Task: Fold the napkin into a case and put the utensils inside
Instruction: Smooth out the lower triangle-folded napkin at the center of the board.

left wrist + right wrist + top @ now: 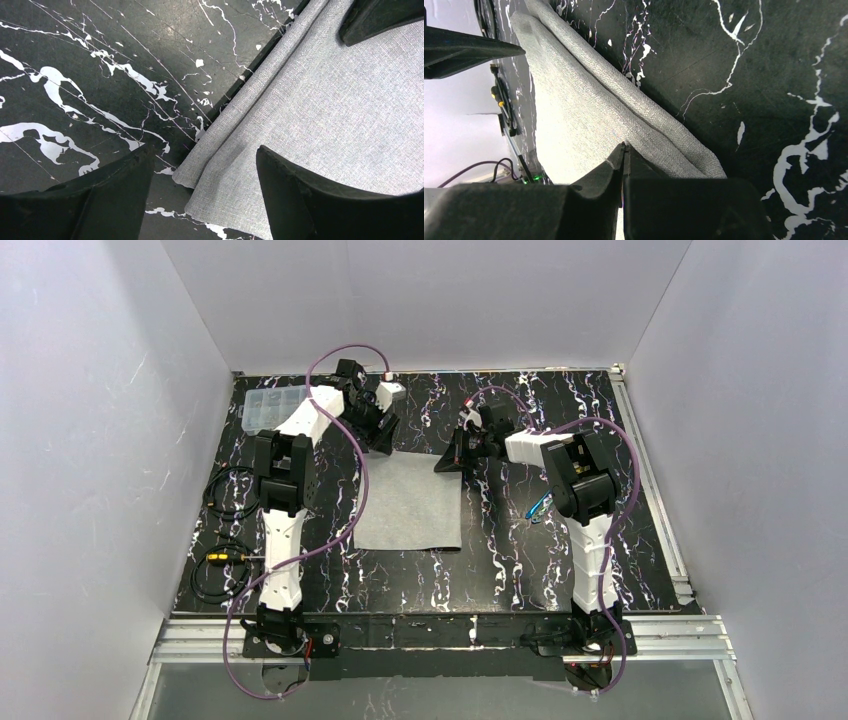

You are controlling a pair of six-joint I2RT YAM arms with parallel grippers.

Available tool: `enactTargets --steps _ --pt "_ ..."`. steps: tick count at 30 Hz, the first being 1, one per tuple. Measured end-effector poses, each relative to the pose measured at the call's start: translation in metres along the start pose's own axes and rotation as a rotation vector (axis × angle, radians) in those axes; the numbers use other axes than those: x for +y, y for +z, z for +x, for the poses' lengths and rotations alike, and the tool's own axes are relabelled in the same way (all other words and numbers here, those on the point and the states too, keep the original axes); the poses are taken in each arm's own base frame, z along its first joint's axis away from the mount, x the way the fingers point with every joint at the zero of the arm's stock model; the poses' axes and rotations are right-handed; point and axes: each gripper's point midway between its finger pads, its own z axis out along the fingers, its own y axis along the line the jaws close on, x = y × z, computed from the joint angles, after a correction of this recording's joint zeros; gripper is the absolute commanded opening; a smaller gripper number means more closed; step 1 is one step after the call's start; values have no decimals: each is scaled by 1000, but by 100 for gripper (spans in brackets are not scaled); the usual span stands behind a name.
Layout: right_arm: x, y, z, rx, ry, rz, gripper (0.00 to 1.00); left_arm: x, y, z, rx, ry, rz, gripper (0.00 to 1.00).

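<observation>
The light-grey napkin [410, 502] lies flat in the middle of the black marbled table, with its far edge doubled into two layers [320, 105]. My left gripper [205, 172] stands open astride the far left corner, one finger on the table and one over the cloth. My right gripper [624, 148] is shut on the top layer of the napkin [574, 110] at the far right corner. In the top view the left gripper [378, 435] and right gripper [450, 458] sit at those two corners. Blue utensils [537, 508] peek out beside the right arm, partly hidden by it.
A clear plastic compartment box [270, 408] stands at the back left. Black cable coils [222, 572] lie along the table's left side. White walls enclose the table on three sides, and a metal rail [440, 635] runs along the near edge.
</observation>
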Motion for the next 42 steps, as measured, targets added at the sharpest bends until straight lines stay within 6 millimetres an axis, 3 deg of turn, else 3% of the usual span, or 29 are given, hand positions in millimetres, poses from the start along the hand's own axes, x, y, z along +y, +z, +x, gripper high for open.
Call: enactTargets --steps 9,12,17,26,30,34,35,37,42 --pt "-1 -6 3 53 -63 20 10 9 17 8 40 -27 -16 63" --pt "-3 -8 5 68 -72 25 11 8 17 11 54 -47 -21 55" --pt "-4 -10 6 75 -78 24 15 4 17 16 71 -87 -10 28" --pt "-4 -15 2 94 -102 61 23 -11 19 26 71 -170 46 18" --pt "-4 -18 -1 103 -120 90 37 -16 19 27 71 -204 57 40" --pt "0 -22 -2 104 -136 112 62 -15 13 23 67 -225 32 60" --pt "3 -24 -2 98 -148 126 66 -12 10 21 64 -225 11 72" --pt "8 -34 -4 79 -173 160 71 -5 3 17 56 -227 -33 86" --pt "35 -84 -4 -6 -266 275 73 14 -41 0 -3 -226 -146 88"
